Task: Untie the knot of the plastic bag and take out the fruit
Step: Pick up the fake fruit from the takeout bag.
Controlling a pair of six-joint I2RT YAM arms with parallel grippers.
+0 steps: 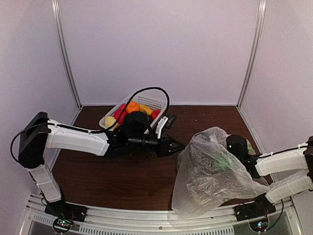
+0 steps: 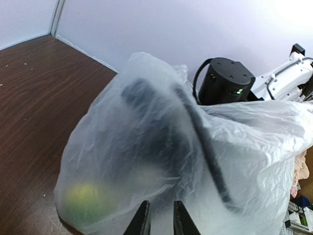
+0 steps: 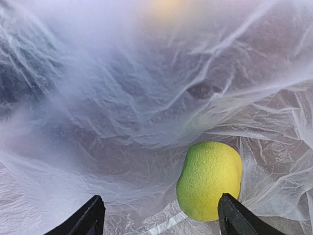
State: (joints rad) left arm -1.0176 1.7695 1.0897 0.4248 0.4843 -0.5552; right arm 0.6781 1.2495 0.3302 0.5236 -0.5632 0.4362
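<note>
- As the spread right gripper [image 3: 160, 198] reaches into the clear crinkly plastic bag [image 1: 205, 176], the knot seems undone.
- Yellow-green round fruit [image 3: 209, 178] waits inside; left gripper [image 2: 161, 203] nearly pressed together, hold unclear.

Three cameras share one large clear crinkly plastic bag [image 1: 210, 171].
Overhead looks down from behind the arm bases [image 1: 63, 213] over the dark brown wooden table [image 1: 98, 171]; left wrist faces the bag close up; right wrist sits among its folds.

I see a white lattice basket [image 1: 155, 102] on the dark wooden table [image 1: 98, 171], behind and left of the left fingers [image 1: 178, 146].
</note>
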